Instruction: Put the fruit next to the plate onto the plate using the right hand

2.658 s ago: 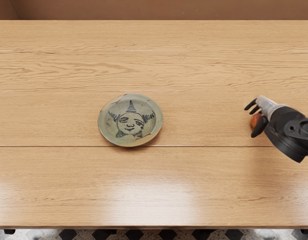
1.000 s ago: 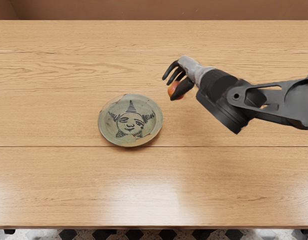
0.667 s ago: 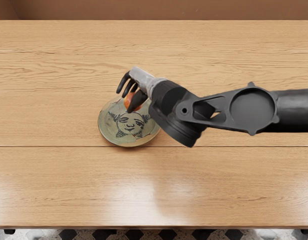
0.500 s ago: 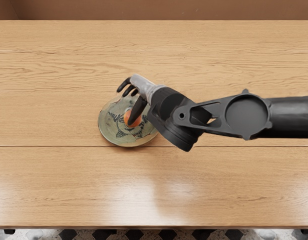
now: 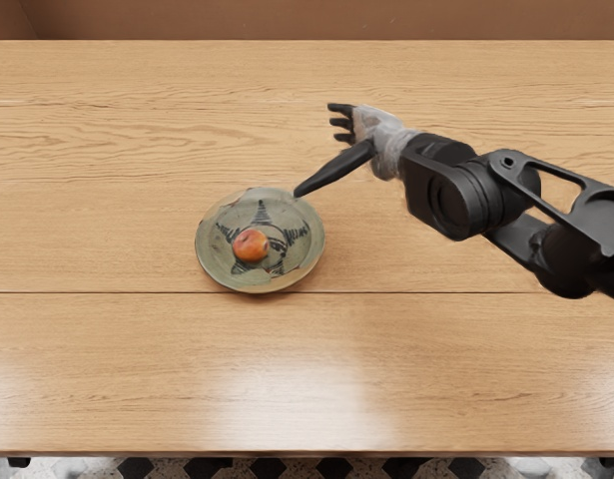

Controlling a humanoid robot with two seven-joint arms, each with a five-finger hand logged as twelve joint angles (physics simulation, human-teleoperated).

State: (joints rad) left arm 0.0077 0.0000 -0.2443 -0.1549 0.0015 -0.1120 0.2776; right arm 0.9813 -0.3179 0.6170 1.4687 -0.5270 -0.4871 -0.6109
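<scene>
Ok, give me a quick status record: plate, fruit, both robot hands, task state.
plate: green with a painted face, on the wooden table
fruit: orange-red, resting at the plate's centre
right robot hand: open, fingers spread, empty, up and right of the plate in the picture
left robot hand: not in view
task state: fruit is on the plate

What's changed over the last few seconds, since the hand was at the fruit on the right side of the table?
The right hand carried the fruit leftward across the table, lowered it onto the plate and let go. The fruit now lies at the plate's centre. The hand, fingers spread, has pulled back to the upper right, clear of the plate. The plate has not moved.
</scene>
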